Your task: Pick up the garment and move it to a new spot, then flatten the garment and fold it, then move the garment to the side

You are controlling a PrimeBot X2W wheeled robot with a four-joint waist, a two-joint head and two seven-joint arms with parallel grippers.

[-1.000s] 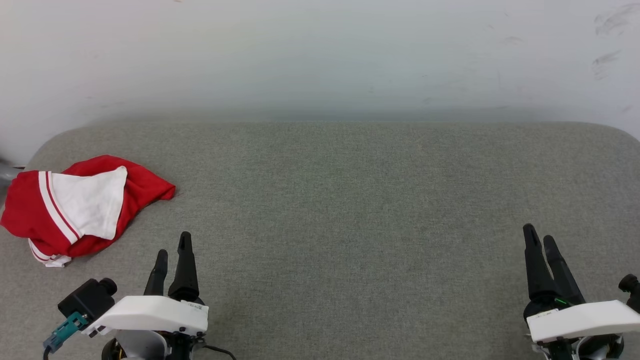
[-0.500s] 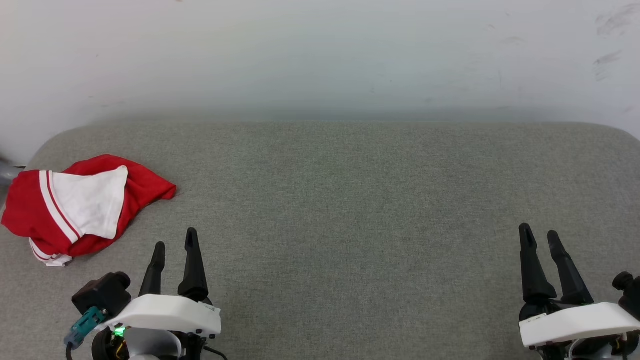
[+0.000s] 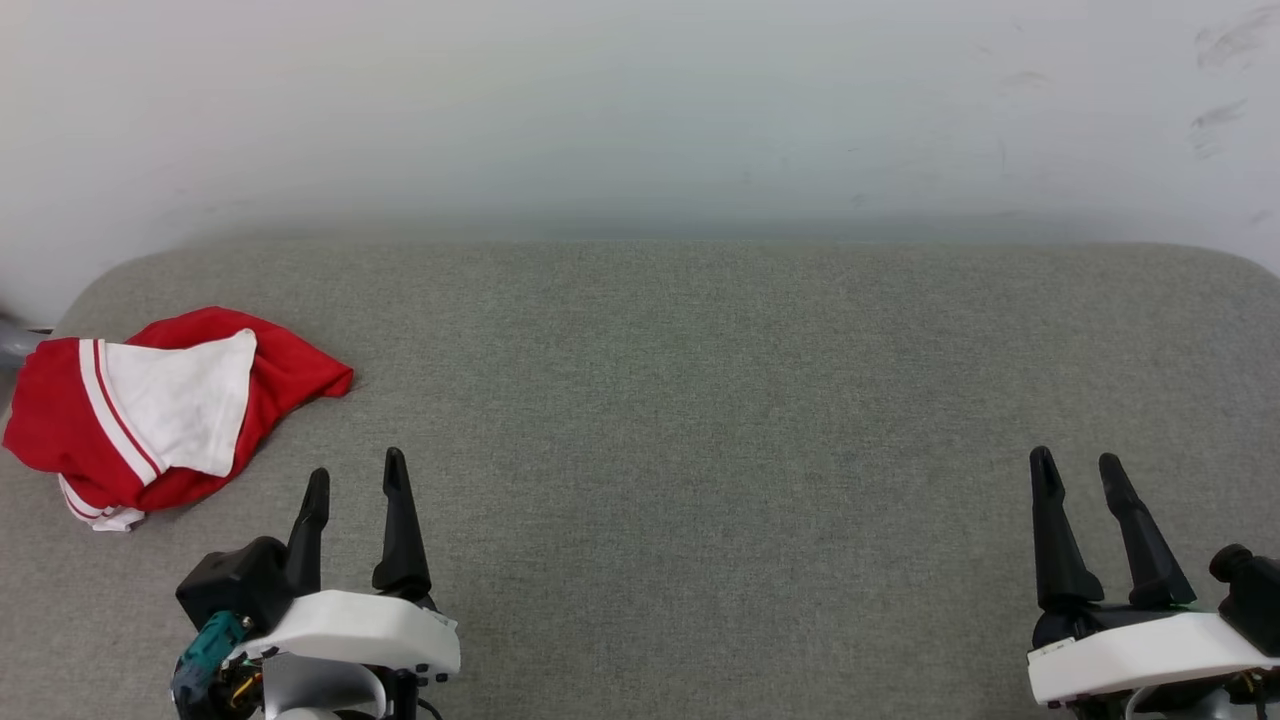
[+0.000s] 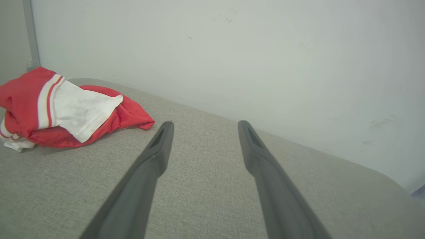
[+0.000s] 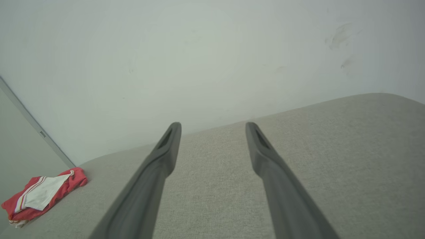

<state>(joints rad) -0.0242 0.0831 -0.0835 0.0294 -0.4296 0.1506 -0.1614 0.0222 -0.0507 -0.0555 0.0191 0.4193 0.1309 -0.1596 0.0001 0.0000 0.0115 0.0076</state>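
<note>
Change: The left tool (image 3: 355,468) has drifted a little toward 3 o'clock in the head view and turned at the wrist, so its two fingers now stand side by side with a wider gap showing. The right tool (image 3: 1074,458) has turned the opposite way. The shirt (image 3: 170,410) has not shifted.
Left tool: released, with its fingers spread and nothing between them, well above the grey surface (image 3: 700,400).
Right tool: released as well, fingers apart and empty, at the 5 o'clock corner of the head view.
Shirt: a crumpled red heap with a white sleeve (image 3: 180,405) and striped trim on top. It lies at the 9 o'clock end of the surface, by the rounded corner and not far from the wall (image 3: 640,100).
Shirt to left tool: at about 10 o'clock of the fingertips, near but apart. The left wrist view also has it off at 10 o'clock, not between the fingers.
Shirt to right tool: well apart, far toward 9 o'clock. It shows small at 8 o'clock in the right wrist view.
Step in hand: by my judgement, the reach for the first pick-up. The heap looks untouched.
Doing it well: the left arm is the natural one. Swing toward 10 o'clock until the heap sits between the fingers, then come down on a raised red fold rather than the loose sleeve. Pinch through several layers and lift until the hanging cloth clears the surface before carrying it toward 3 o'clock, where both tools can reach.
Risk: a grip on the sleeve alone may leave the rest dragging.
</note>
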